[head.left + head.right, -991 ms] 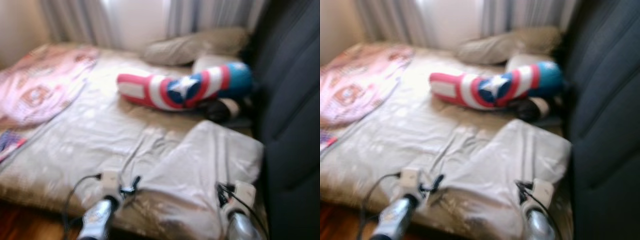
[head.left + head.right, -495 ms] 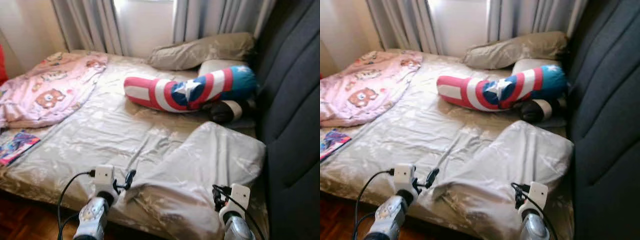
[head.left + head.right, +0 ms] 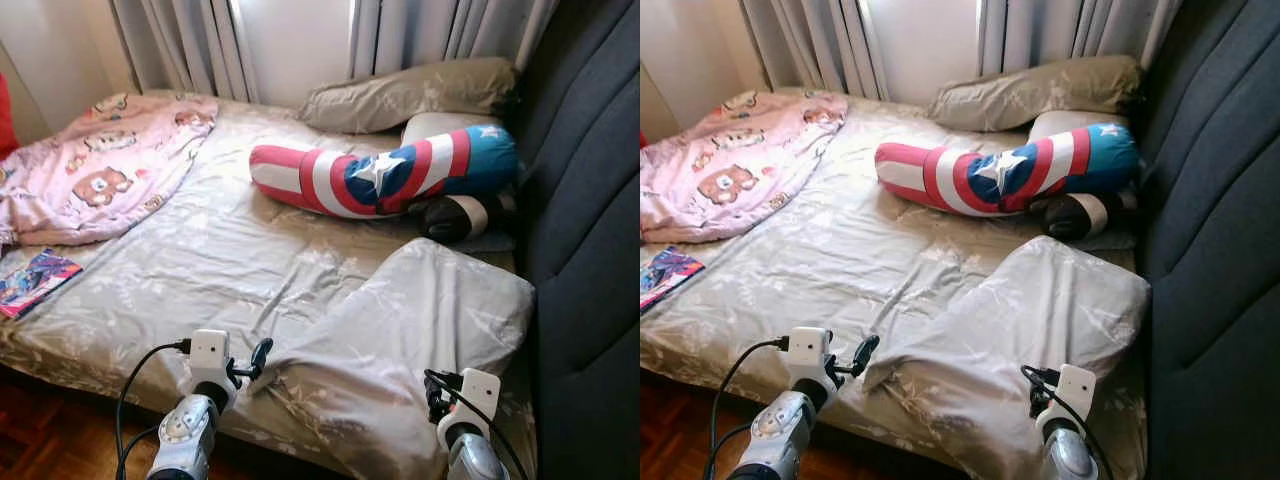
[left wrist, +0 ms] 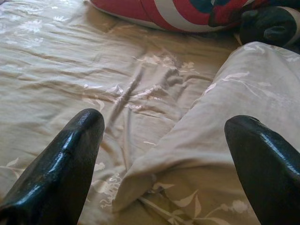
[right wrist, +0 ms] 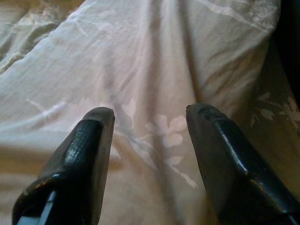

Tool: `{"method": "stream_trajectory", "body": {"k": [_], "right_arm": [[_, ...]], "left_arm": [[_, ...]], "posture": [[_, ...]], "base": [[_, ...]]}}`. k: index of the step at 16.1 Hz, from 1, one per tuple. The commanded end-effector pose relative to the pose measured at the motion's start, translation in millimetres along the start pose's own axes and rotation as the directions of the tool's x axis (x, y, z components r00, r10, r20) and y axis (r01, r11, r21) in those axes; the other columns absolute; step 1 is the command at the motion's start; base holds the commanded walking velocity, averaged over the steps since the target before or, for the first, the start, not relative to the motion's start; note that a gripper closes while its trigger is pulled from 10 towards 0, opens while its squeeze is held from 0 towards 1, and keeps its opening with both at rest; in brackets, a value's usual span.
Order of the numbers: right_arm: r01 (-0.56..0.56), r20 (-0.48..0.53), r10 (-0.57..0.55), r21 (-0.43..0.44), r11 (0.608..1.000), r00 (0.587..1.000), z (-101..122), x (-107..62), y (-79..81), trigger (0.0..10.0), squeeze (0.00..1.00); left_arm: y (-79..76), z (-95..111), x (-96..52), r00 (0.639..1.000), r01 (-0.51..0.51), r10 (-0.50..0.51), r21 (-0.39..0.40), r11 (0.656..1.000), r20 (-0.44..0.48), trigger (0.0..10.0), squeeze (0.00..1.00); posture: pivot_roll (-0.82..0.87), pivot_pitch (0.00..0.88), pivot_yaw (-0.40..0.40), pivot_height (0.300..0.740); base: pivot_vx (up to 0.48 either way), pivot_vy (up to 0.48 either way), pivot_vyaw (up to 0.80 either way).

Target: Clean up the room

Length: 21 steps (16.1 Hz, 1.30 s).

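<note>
Left eye view: bed point(image 3: 200, 260) with beige floral sheet spans the frame; a beige pillow point(image 3: 420, 340) lies at 5 o'clock, near the foot edge, against the dark headboard-like upholstered panel point(image 3: 590, 220) at 3 o'clock. A red-white-blue star bolster point(image 3: 385, 180) lies at 1 o'clock, touching a dark plush toy point(image 3: 455, 215) just beside it. A second beige pillow point(image 3: 410, 95) sits at 12 o'clock under the curtains point(image 3: 200, 45). A pink bear-print blanket point(image 3: 95, 170) is bunched at 10 o'clock; a colourful book point(image 3: 35, 280) lies at 9 o'clock on the bed edge. Left gripper point(image 3: 255, 360) at 7 o'clock, just beside the near pillow's corner; contact not resolvable. Right eye view: same layout; right gripper wrist at 5 o'clock, over the pillow's near end, fingers hidden here. Left wrist view: left gripper point(image 4: 168, 136) fingers point(image 4: 70, 154) spread wide, nothing between them; the pillow corner point(image 4: 140, 183) lies below the gap, on the wrinkled sheet. Right wrist view: right gripper point(image 5: 150, 112) fingers point(image 5: 89, 140) moderately apart, holding nothing, poised over the pillow's floral fabric point(image 5: 164, 56); touching or just above cannot be told.
</note>
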State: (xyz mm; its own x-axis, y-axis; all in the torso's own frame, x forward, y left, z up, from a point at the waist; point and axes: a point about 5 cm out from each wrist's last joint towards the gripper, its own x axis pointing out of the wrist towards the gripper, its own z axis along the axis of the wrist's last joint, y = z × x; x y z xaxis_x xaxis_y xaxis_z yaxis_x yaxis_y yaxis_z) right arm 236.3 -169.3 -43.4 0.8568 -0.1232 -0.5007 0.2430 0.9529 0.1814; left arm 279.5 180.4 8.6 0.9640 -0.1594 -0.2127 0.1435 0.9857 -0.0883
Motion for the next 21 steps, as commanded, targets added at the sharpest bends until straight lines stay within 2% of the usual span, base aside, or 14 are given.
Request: {"method": "stream_trajectory", "body": {"k": [1, 6, 9, 21], "right_arm": [[0.008, -0.003, -0.008, -0.003, 1.000, 1.000, -1, -0.4, -1.6, 10.0, 0.00], [0.010, -0.020, -0.010, -0.011, 1.000, 1.000, -1, 0.5, -1.7, 10.0, 0.00], [-0.003, -0.008, 0.003, -0.011, 1.000, 1.000, 1, 0.9, 0.8, 10.0, 0.00], [0.033, -0.008, -0.033, -0.014, 0.999, 0.999, 12, 7.5, -3.0, 10.0, 0.00]], "left_arm": [[0.5, 1, -0.5, 1.000, 0.007, -0.007, 0.003, 1.000, 0.005, 10.0, 0.00], [-1.3, 1, -0.3, 1.000, 0.012, -0.012, 0.003, 1.000, 0.009, 10.0, 0.00], [-1.9, 1, -0.3, 1.000, 0.012, -0.012, 0.006, 1.000, 0.006, 10.0, 0.00], [-2.1, 2, 0.3, 1.000, 0.022, -0.022, 0.011, 1.000, 0.005, 10.0, 0.00]], "posture": [[0.03, 0.027, -0.033, 0.692], [0.03, 0.029, -0.033, 0.692], [0.03, 0.034, -0.034, 0.657], [0.04, 0.006, -0.025, 0.657]], "base": [[0.000, 0.000, 0.00], [0.000, 0.000, 0.00], [0.000, 0.000, 0.00], [0.000, 0.000, 0.00]]}}
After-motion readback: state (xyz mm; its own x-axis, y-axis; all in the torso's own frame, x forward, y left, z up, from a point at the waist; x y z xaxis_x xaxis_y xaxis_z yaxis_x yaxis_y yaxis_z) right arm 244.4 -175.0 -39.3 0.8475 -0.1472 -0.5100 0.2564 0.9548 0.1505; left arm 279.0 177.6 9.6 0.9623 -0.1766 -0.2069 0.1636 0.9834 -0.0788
